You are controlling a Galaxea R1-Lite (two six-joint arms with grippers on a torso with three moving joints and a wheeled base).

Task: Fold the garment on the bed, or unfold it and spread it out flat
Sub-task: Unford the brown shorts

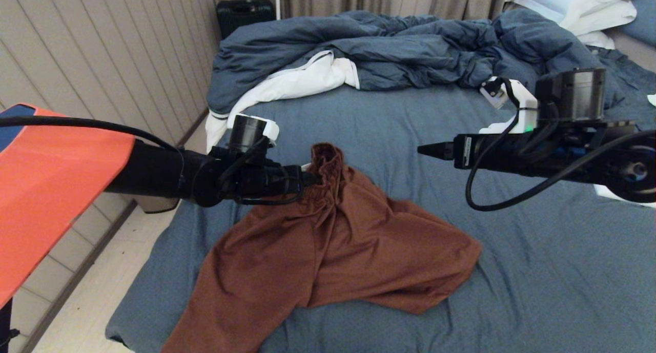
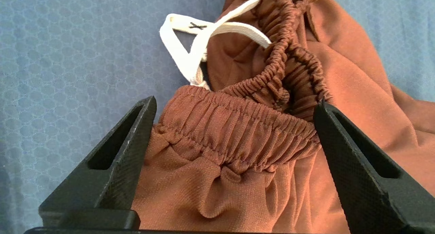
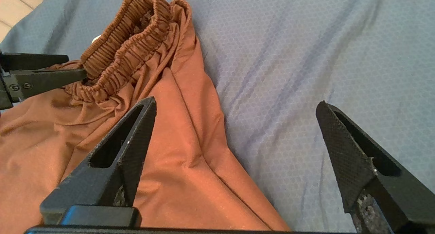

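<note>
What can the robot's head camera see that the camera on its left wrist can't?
Only the head view shows the rumpled blue duvet, the white pillows, the floor beside the bed, the shorts' spread legs, and the right pincer held over the sheet, apart from the shorts.

Only the left wrist view shows the white drawstring looped by the waistband, and the left pincer open around that bunched waistband.

Both show the rust-brown shorts and the slate-blue bed.
</note>
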